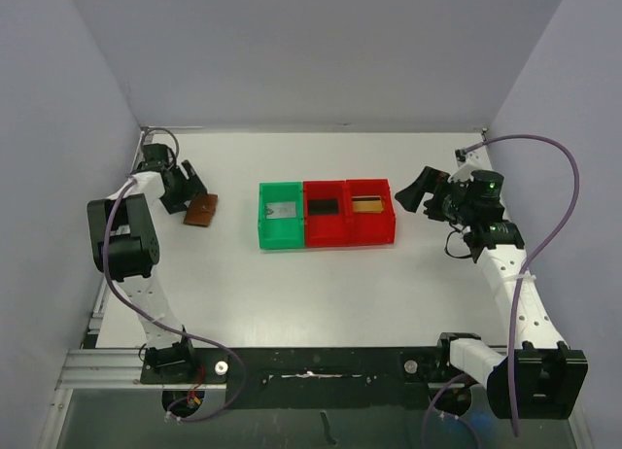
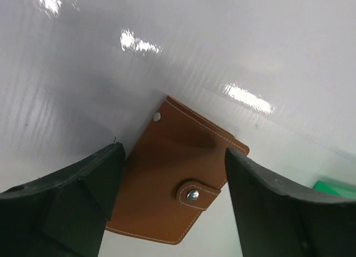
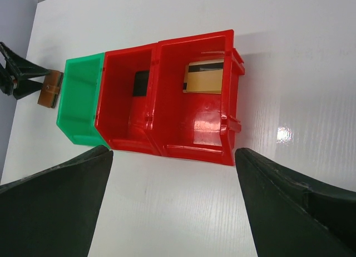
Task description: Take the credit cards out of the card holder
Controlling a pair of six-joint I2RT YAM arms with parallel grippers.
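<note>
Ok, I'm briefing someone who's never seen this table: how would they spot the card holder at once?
Find the row of three bins mid-table, then look left past the green bin. By the open left gripper lies the card holder, flat and closed. It alone is brown leather with a snap tab; the bins are red or green.

Stitched leather card holder (image 2: 172,179); glossy table (image 2: 233,40).

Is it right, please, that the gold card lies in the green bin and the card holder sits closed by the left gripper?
No: the right wrist view shows the gold card in the end red bin; the rest holds.
</note>
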